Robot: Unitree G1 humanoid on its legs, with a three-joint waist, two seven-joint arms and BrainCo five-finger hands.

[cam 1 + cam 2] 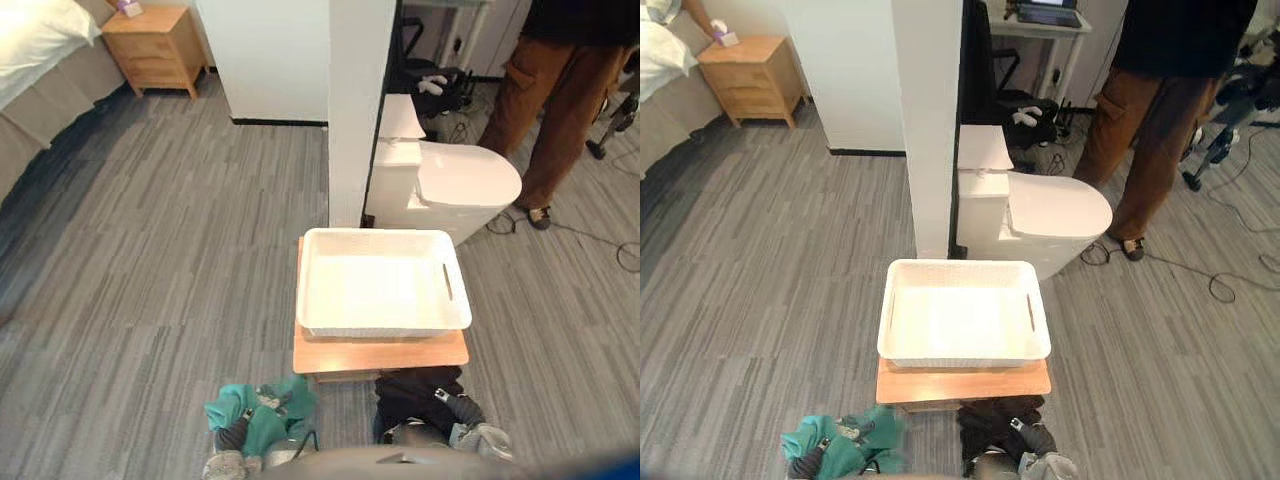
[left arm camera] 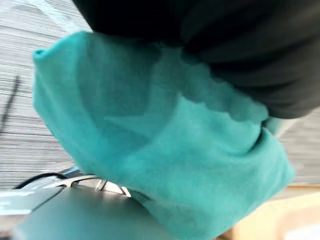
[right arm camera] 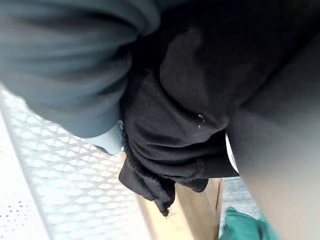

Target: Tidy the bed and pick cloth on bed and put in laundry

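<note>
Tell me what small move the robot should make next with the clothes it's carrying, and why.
Probably move both hands forward over the white basket: it sits empty on the small wooden table straight ahead, while the left hand grips the teal cloth and the black cloth bunches at the right hand, both short of its near rim.

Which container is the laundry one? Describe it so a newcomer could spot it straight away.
Find the white square pillar with a white toilet beside it. Just in front, on a low wooden table, sits the white rectangular plastic basket; it alone is open-topped and empty, with slot handles.
</note>
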